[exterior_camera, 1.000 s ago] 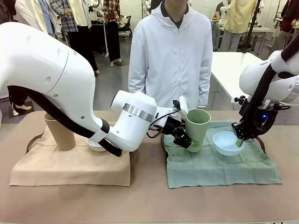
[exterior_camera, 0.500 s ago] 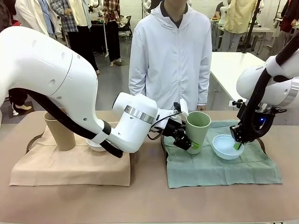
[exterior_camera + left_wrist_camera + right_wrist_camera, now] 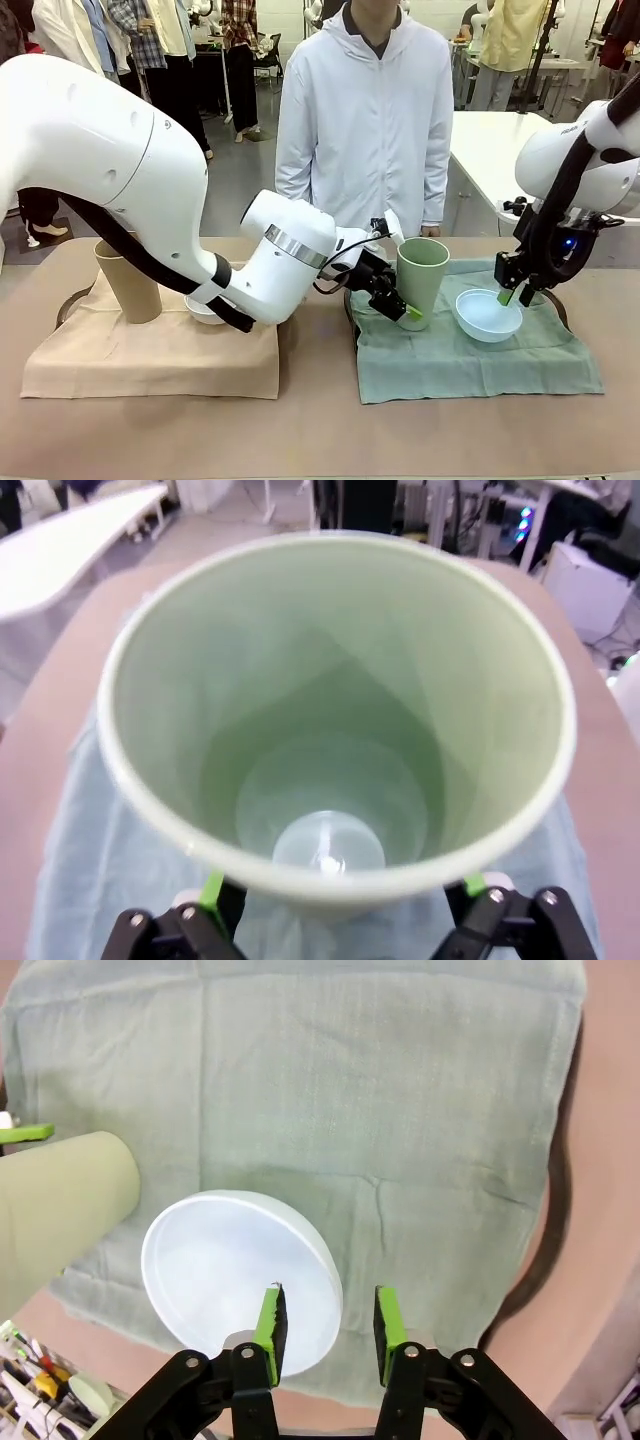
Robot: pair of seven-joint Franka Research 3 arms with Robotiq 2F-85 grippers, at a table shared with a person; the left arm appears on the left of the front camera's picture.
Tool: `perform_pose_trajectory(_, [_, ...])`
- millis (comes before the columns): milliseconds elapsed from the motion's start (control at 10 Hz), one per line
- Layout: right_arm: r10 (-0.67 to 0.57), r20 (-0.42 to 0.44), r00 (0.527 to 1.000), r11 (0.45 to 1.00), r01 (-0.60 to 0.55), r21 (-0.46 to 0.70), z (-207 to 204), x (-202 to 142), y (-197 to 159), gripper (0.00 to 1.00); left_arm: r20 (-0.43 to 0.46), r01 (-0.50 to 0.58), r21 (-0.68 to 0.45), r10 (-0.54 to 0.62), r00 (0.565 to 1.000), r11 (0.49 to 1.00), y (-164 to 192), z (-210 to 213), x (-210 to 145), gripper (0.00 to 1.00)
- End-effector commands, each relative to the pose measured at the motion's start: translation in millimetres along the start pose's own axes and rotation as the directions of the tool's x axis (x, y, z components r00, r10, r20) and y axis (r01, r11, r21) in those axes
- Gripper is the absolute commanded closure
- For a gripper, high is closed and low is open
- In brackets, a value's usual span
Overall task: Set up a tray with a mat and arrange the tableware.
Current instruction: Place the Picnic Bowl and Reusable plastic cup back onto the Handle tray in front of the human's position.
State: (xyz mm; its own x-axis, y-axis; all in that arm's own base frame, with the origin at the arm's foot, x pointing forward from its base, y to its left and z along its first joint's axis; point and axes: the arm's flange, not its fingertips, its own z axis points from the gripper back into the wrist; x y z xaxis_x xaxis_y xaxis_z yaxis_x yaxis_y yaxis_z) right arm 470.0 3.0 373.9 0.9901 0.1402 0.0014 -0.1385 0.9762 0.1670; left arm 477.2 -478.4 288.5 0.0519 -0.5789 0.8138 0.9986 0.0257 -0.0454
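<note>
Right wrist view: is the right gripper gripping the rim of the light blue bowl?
No. The right gripper hangs open above the light blue bowl, which rests free on the green mat.

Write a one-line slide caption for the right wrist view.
Right gripper open above the light blue bowl on the green mat.

Front view: across table toward person. Left wrist view: very near, looking into pale green cup point(image 3: 335, 720) between fingers. Right wrist view: above light blue bowl point(image 3: 238, 1270); shares cup.

No legible text or labels anywhere.
</note>
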Motion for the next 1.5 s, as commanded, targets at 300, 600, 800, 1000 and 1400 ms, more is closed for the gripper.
perform_pose_trajectory(300, [0.024, 0.036, 0.999, 1.000, -0.025, 0.007, 44.0, -31.1, -16.3, 0.00, -0.328, -0.127, 0.137, 0.166, 0.930, 0.982, -14.3, 65.3, 30.9, 0.00])
perform_pose_trajectory(600, [0.036, 0.064, 0.997, 0.999, -0.034, -0.039, 84.9, -49.3, -15.1, 0.00, -0.540, -0.244, 0.372, 0.423, 0.728, 0.896, -34.5, 117.9, 71.3, 0.00])
perform_pose_trajectory(800, [0.046, 0.087, 0.995, 0.997, -0.040, -0.070, 114.4, -56.5, -7.6, 0.00, -0.580, -0.283, 0.511, 0.568, 0.584, 0.812, -41.1, 136.1, 98.3, 0.00])
perform_pose_trajectory(1000, [0.054, 0.081, 0.995, 0.995, -0.046, -0.090, 136.9, -65.5, -3.3, 0.00, -0.575, -0.309, 0.539, 0.610, 0.544, 0.784, -47.2, 150.3, 128.9, 0.00])
perform_pose_trajectory(1400, [0.038, 0.039, 0.999, 0.996, -0.035, -0.085, 145.5, -69.4, 0.3, 0.00, -0.553, -0.357, 0.657, 0.747, 0.370, 0.664, -53.5, 164.5, 178.0, 0.00])
